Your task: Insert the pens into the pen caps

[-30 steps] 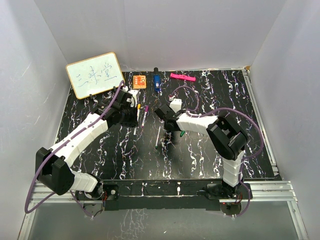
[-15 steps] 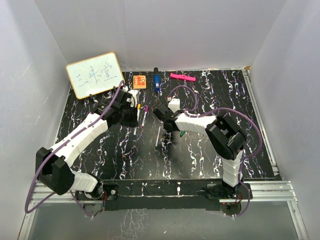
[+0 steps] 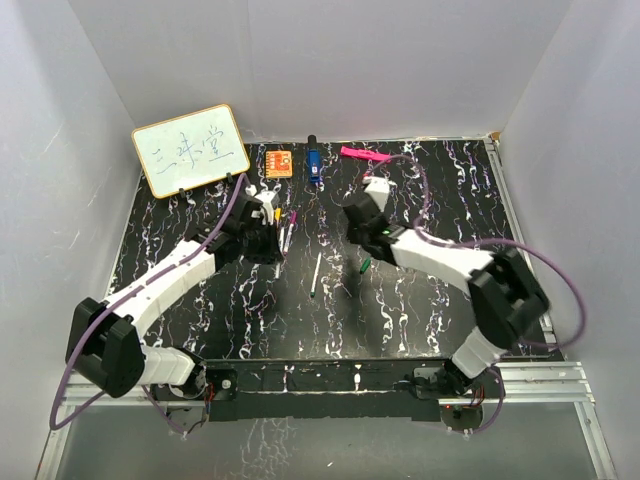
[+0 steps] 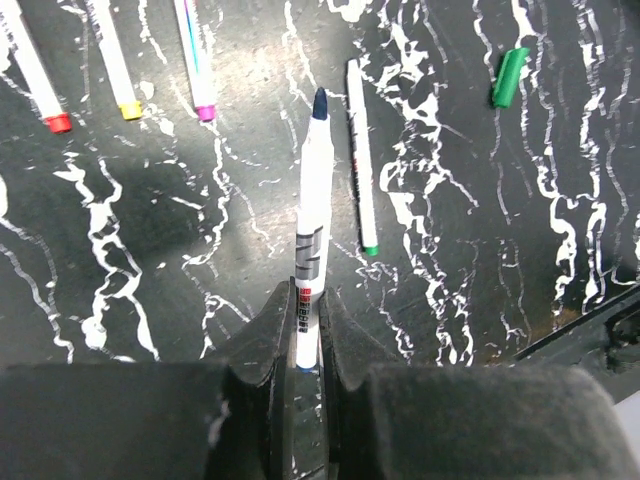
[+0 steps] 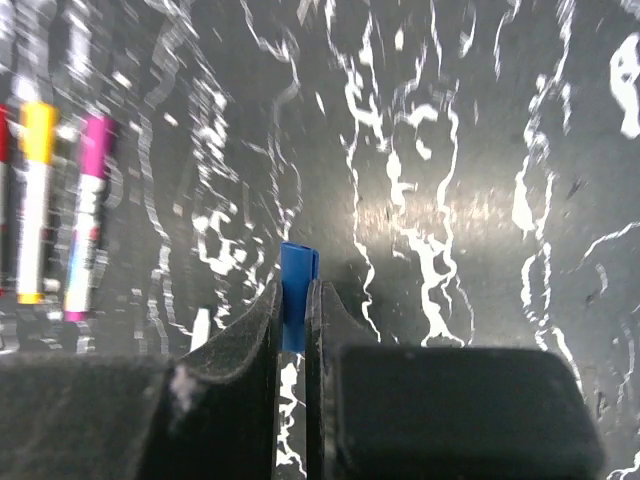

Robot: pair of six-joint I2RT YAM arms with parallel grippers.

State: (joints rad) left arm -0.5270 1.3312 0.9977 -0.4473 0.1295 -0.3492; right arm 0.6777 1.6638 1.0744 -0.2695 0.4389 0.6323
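Left hand (image 4: 304, 310): shut tight on the lower barrel of a blue-tipped pen (image 4: 311, 215). The pen sticks straight out past the fingers, bare tip forward.
Right hand (image 5: 297, 300): pinched on a blue cap (image 5: 297, 272), whose end shows just past the fingertips.
Pen to cap: one in each hand, apart, over the middle of the desk (image 3: 400, 320).
Height off desk: both hands are well clear of it.
Green-tipped pen (image 4: 360, 160): flat on the desk, uncapped, just right of the held pen in the left wrist view.
Green cap (image 4: 508, 77): loose on the desk, near the green-tipped pen but not touching it.
Row by the left hand: red-ended pen (image 4: 35, 75), yellow-ended pen (image 4: 115, 65) and purple-ended pen (image 4: 195, 55), side by side on the desk.
Back edge: whiteboard (image 3: 190, 150), orange block (image 3: 279, 162), blue object (image 3: 313, 165), pink marker (image 3: 364, 154).
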